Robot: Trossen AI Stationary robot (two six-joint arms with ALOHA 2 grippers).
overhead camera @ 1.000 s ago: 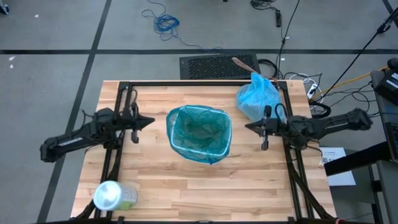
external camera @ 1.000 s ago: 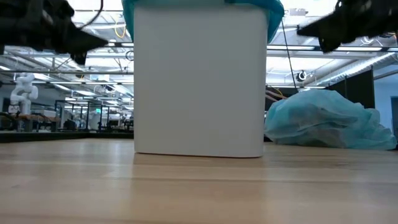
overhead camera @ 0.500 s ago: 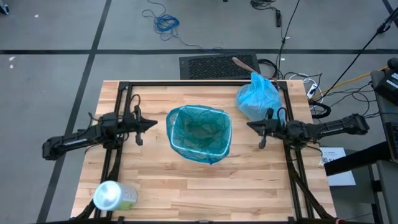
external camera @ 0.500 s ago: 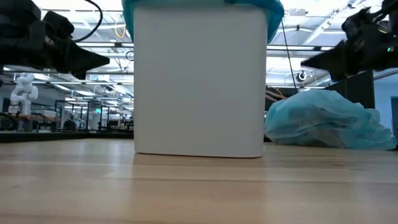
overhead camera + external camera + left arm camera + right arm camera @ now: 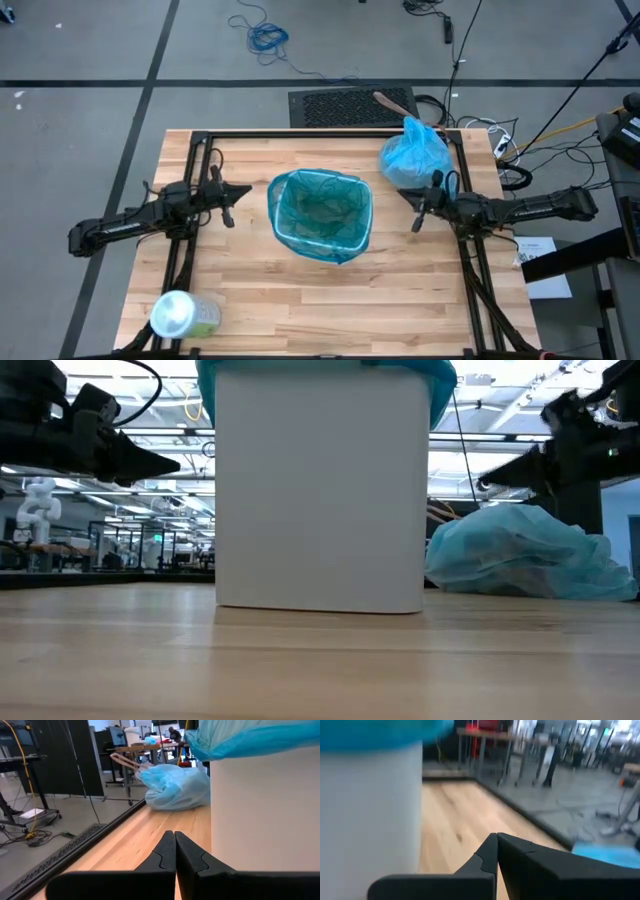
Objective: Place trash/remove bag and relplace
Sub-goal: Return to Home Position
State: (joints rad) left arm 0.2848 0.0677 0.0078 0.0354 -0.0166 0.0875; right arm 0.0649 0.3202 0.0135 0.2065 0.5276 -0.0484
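Shows, from above, a wooden table (image 5: 400,290) with a white trash bin (image 5: 320,490) at its middle, lined with a darker teal-green bag (image 5: 320,212) folded over the rim. Places the pale light-blue bag (image 5: 412,155), bunched and full-looking, at the table's far right corner in the overhead view, apart from the bin. Gives no sight of loose trash anywhere on the table; likely inside that bag, though not visible through it.

Sets the left claw (image 5: 175,834) to the left of the bin, raised above the table, fingers pressed together and holding nothing. Sets the right claw (image 5: 497,836) to the right of the bin, near the light-blue bag, likewise closed on nothing and touching neither.

Includes a pale-green container with white lid (image 5: 180,315) near the opposite, left corner.

Reads as the closing step: bin relined, filled bag set aside, only the return to rest remaining. Calls next for drawing each arm back from the bin to its parked pose, clear of the liner's rim and the bag, with nothing to grasp.
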